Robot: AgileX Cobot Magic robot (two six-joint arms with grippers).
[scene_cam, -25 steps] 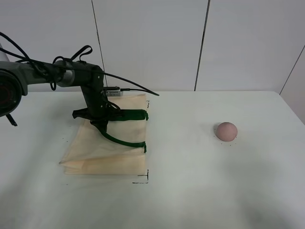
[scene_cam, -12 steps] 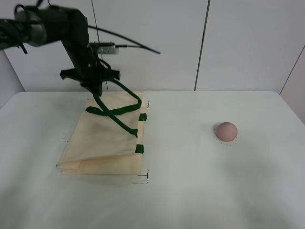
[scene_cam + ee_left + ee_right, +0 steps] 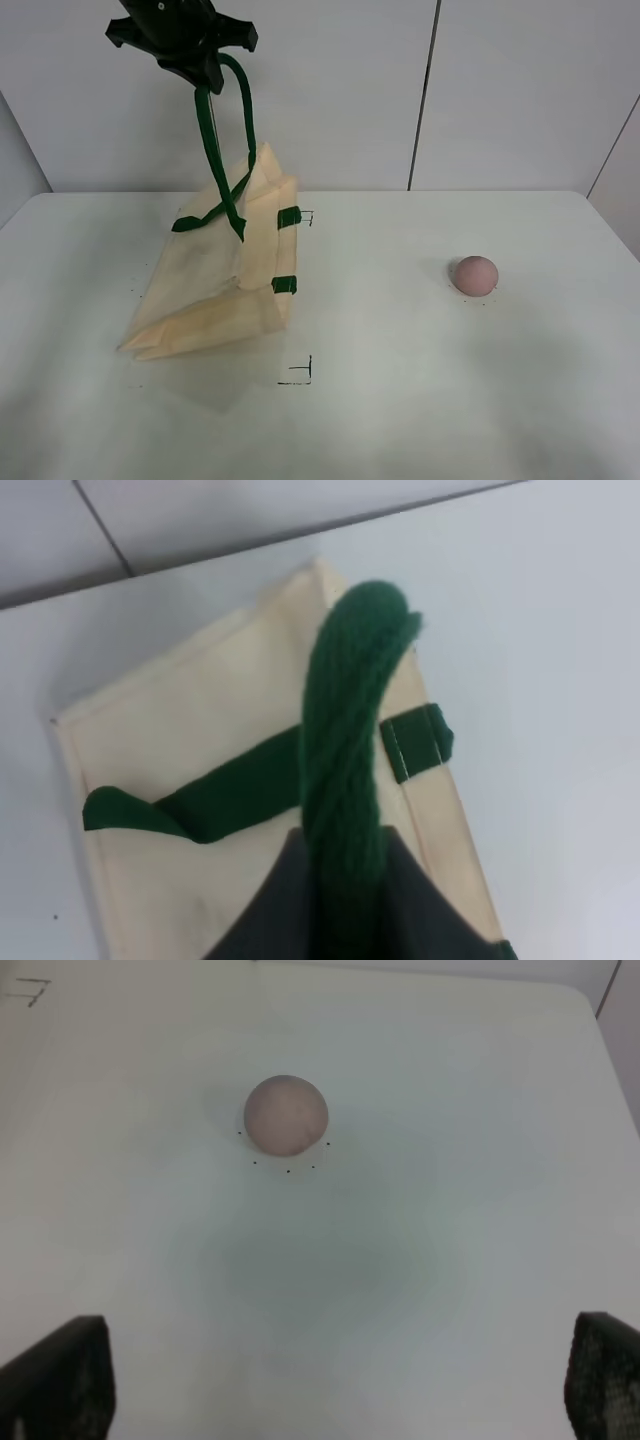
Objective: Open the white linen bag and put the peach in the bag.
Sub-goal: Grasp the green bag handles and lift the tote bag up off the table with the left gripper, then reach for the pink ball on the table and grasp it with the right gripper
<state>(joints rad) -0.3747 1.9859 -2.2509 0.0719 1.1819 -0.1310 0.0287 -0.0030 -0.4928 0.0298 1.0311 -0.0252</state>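
**High view.** The left gripper (image 3: pixel 207 72), a black two-fingered pincer near the top of the frame, is clamped on one dark green strap handle (image 3: pixel 210 140) of the cream, flat rectangular cloth tote bag (image 3: pixel 215 275). The handle runs taut from the pincer down to the bag's mouth end, which stands raised and tilted, while the opposite end rests on the white table (image 3: pixel 430 400). Two green tabs (image 3: pixel 289 216) show on the bag's edge nearer the middle of the table. The small round dull pink peach (image 3: pixel 474 274) sits on the table well apart from the bag, towards the right side, touching nothing else. Thin black corner marks (image 3: pixel 300 374) are drawn on the table beside the bag. **Left wrist view.** Dark fingers (image 3: pixel 270 915) close on the woven handle (image 3: pixel 350 740). A second green strap (image 3: pixel 190 800) lies flat on the cloth. **Right wrist view.** The right gripper (image 3: pixel 330 1380) has its fingertips (image 3: pixel 60 1380) wide apart and holds nothing. The peach (image 3: pixel 286 1113) lies ahead of it, clear of both fingers.
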